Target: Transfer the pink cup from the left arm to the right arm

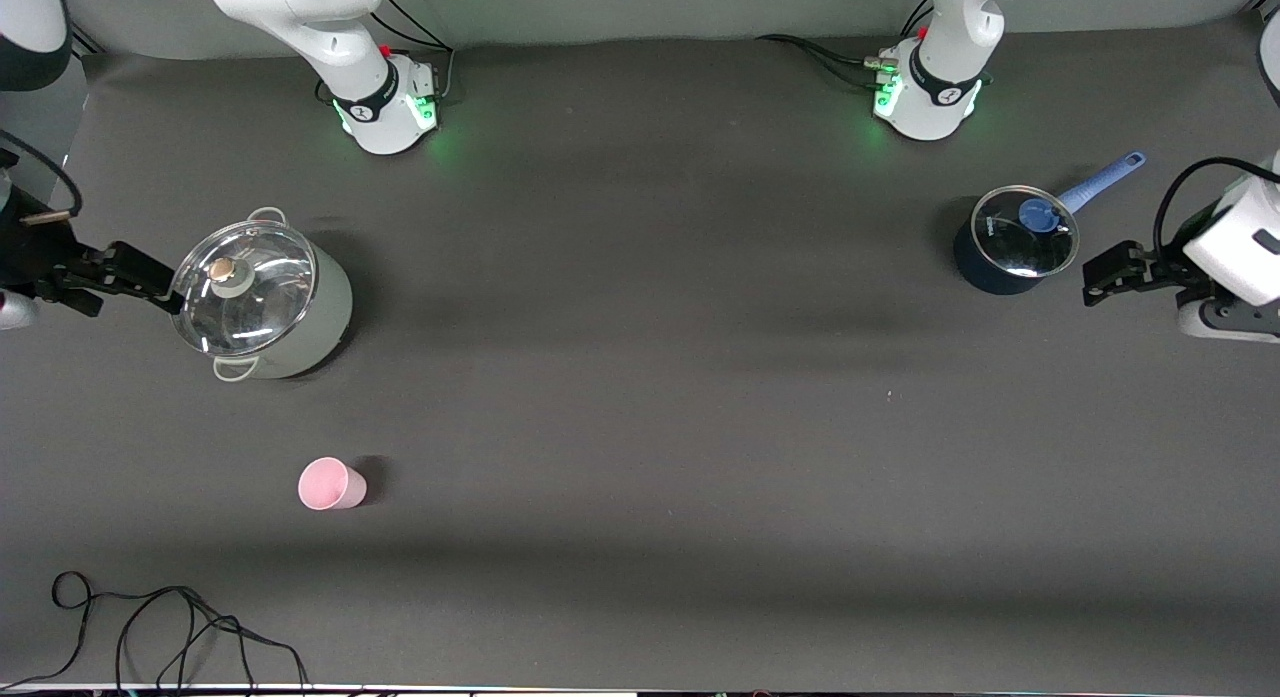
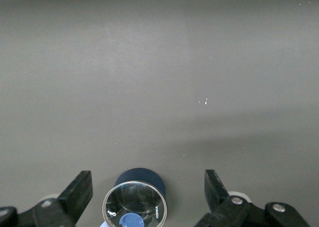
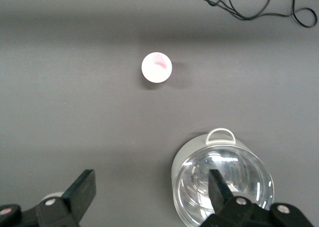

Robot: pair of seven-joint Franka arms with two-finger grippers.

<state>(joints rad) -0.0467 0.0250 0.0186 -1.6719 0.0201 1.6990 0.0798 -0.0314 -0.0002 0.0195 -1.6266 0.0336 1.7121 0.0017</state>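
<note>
The pink cup (image 1: 330, 484) stands upright on the dark table, toward the right arm's end and nearer to the front camera than the large pot. It also shows in the right wrist view (image 3: 156, 67), open mouth up. My right gripper (image 1: 135, 289) is open and empty beside the large pot, apart from the cup; its jaws stand wide in its wrist view (image 3: 151, 182). My left gripper (image 1: 1090, 282) is open and empty beside the dark blue saucepan at the left arm's end, with its jaws wide apart (image 2: 147, 182). Nothing holds the cup.
A grey-white pot with a glass lid (image 1: 260, 297) (image 3: 224, 187) stands at the right arm's end. A dark blue saucepan with a glass lid and blue handle (image 1: 1010, 242) (image 2: 139, 197) stands at the left arm's end. A black cable (image 1: 170, 627) lies along the front edge.
</note>
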